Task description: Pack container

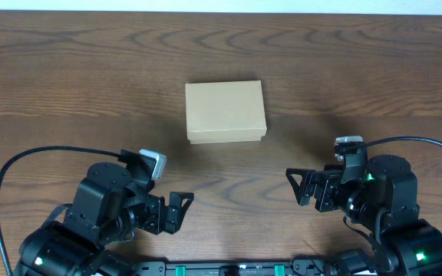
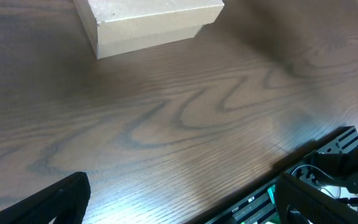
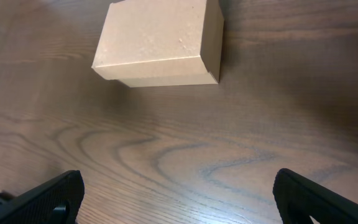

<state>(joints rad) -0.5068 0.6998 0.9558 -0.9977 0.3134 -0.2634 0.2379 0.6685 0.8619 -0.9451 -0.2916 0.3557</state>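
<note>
Shows container shut, far centre. Likely light, stiff, crushable; best pinched across short sides. Shows left gripper and right gripper near, spread wide, empty.

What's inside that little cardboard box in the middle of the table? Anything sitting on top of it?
The box has its lid shut, so whatever is inside is hidden. Its top is bare, and it rests flat on the wooden table.
</note>
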